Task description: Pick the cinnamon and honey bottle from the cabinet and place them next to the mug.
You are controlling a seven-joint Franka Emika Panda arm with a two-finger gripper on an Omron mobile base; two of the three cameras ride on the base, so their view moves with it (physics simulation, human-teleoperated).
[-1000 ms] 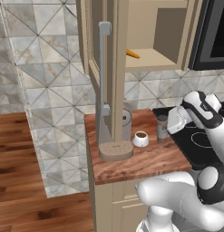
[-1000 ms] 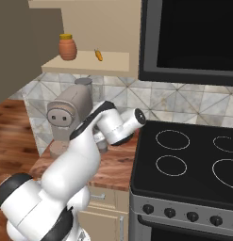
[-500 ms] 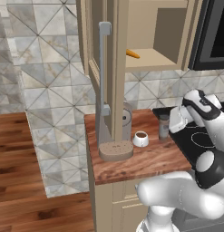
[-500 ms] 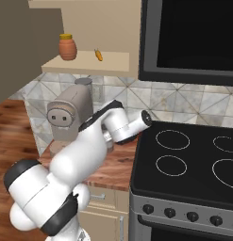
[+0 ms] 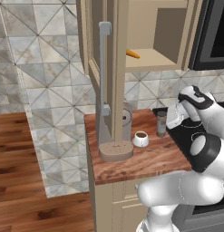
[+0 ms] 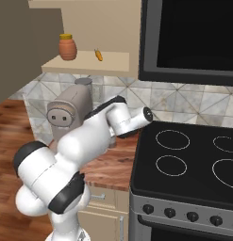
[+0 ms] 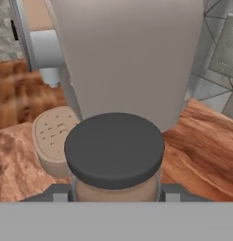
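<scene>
The gripper (image 7: 115,195) is pinched around the cinnamon (image 7: 114,155), its two dark fingertips (image 7: 56,193) pressed against either side of the jar's tan body just under the dark cap, as the hand view shows. In the left base view the cinnamon (image 5: 161,122) is held upright above the wooden counter (image 5: 149,158), long axis vertical and cap on top, near the counter's right edge where it meets the black stove (image 6: 184,169). The mug (image 5: 141,138) sits just to its left, apart from it, mouth up, with the speckled brown base (image 5: 115,150) further left, near the front edge. Up in the cabinet (image 6: 89,63), the honey bottle (image 6: 67,47) stands upright toward the left end of the shelf, yellow cap up, with a thin orange pointed thing (image 6: 98,54) lying near it on the shelf.
</scene>
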